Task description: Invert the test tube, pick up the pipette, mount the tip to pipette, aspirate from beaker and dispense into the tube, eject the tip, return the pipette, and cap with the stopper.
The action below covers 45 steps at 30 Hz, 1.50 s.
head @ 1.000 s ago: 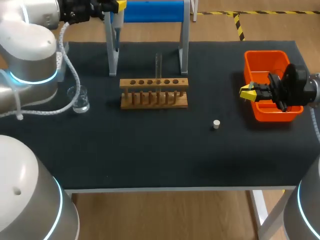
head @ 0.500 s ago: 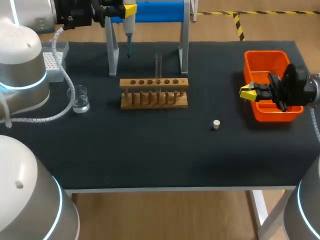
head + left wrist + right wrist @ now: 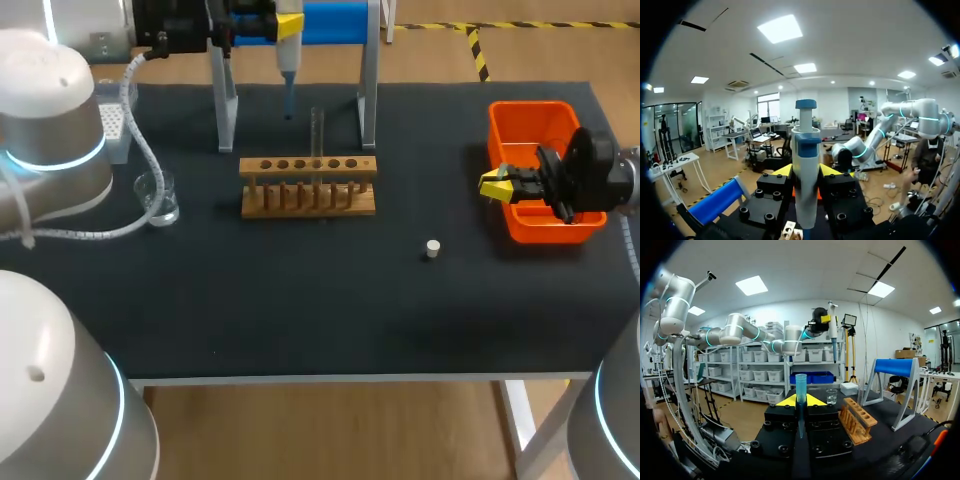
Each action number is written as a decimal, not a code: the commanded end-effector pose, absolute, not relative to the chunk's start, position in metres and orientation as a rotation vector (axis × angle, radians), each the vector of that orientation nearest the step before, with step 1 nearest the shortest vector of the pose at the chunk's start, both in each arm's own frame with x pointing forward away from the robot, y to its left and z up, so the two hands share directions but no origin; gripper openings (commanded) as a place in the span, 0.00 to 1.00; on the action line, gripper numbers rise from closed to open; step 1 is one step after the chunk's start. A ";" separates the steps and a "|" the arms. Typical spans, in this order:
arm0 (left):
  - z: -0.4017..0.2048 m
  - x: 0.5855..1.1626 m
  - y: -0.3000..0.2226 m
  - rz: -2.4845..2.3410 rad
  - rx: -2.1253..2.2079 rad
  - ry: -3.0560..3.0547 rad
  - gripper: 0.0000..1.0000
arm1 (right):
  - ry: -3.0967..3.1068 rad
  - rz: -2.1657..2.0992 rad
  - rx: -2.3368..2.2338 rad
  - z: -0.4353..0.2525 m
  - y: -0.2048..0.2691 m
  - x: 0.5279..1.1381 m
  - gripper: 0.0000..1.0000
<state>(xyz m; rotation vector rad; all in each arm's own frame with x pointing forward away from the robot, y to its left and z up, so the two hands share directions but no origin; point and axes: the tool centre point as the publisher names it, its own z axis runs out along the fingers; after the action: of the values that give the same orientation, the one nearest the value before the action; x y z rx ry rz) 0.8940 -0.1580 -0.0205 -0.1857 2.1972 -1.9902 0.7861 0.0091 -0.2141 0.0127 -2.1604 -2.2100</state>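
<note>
Head view: we see the left gripper (image 3: 285,20) high at the table's back, pinching the pipette (image 3: 288,58). Its blue tip (image 3: 289,102) hangs near the test tube (image 3: 317,128), which stands in the wooden rack (image 3: 308,186). The beaker (image 3: 158,197) is left of the rack, the stopper (image 3: 432,249) lies loose on the mat, and the right gripper (image 3: 497,185) is at the orange bin (image 3: 530,105). Left wrist view: both yellow fingers clamp the pipette body. Right wrist view: we see its fingers pressed onto a blue tapered piece (image 3: 800,385).
</note>
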 end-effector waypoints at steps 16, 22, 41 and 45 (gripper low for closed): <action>-0.017 0.875 -0.197 -2.057 -0.125 2.207 0.00 | -2.163 -2.209 0.012 -0.214 0.009 0.785 0.00; -0.015 0.873 -0.201 -2.057 -0.117 2.215 0.00 | -2.163 -2.209 0.012 -0.214 0.009 0.785 0.00; -0.011 0.875 -0.203 -2.048 -0.125 2.246 0.00 | -2.163 -2.209 0.012 -0.214 0.009 0.785 0.00; -0.011 0.875 -0.203 -2.048 -0.125 2.246 0.00 | -2.163 -2.209 0.012 -0.214 0.009 0.785 0.00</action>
<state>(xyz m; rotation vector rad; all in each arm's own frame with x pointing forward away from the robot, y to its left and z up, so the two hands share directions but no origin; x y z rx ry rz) 0.8738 -0.2032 -0.0125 -0.1272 2.2401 -2.0501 0.7860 0.0091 -0.2141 0.0128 -2.1604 -2.2100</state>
